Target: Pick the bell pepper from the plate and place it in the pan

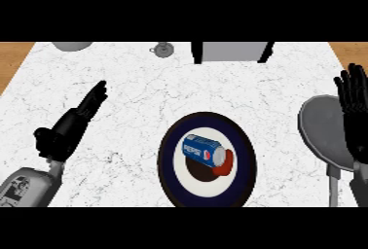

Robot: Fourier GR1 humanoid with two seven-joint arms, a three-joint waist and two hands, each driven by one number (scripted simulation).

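Observation:
A dark blue plate (167, 165) with a white ring and a dark centre lies at the lower middle of the counter. On it a blue soda can (202, 150) lies on its side, and a small red bell pepper (222, 163) sits against the can's right end, partly hidden by it. The grey pan (322, 129) lies at the right, with its handle (333, 187) pointing toward me. My right hand (355, 109) stands open over the pan's right edge, fingers straight and pointing away. My left hand (72, 124) is open at the left, well apart from the plate, holding nothing.
At the counter's far edge are a grey bowl (72, 46), a small grey knobbed object (164, 49) and a grey box (231, 51) between black uprights. Bare white marble (144, 92) stretches between the left hand and the plate. Wood shows past both far corners.

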